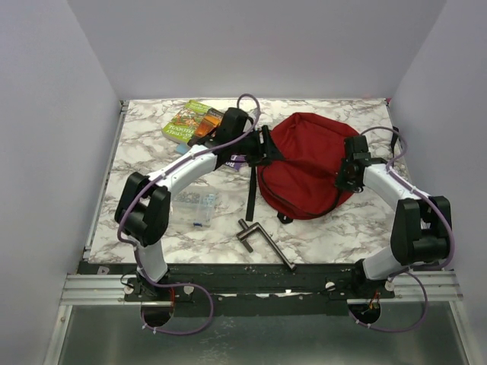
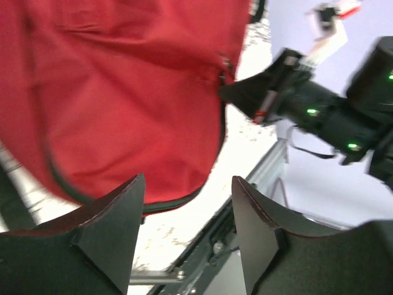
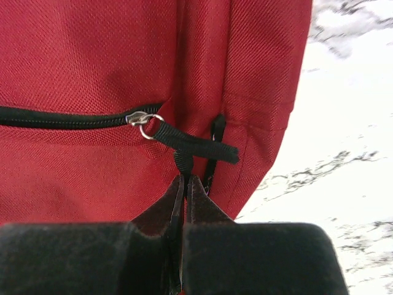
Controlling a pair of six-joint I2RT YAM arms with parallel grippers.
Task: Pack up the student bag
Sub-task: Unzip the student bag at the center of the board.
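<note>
The dark-red student bag [image 1: 308,163] lies flat on the marble table, right of centre, its black straps [image 1: 252,186] trailing at its left side. My right gripper [image 3: 185,179] is shut on the black fabric zipper pull [image 3: 184,147] that hangs from a metal ring on the closed black zipper [image 3: 61,118]. In the top view it sits at the bag's right edge [image 1: 348,176]. My left gripper [image 2: 187,196] is open and empty, hovering at the bag's left side [image 1: 262,148]; the red fabric [image 2: 110,92] takes up the upper left of its view.
Colourful books [image 1: 190,122] lie at the back left. A small clear plastic pouch [image 1: 196,205] sits under the left arm. A dark metal tool with a long handle [image 1: 262,241] lies near the front edge. White walls enclose the table.
</note>
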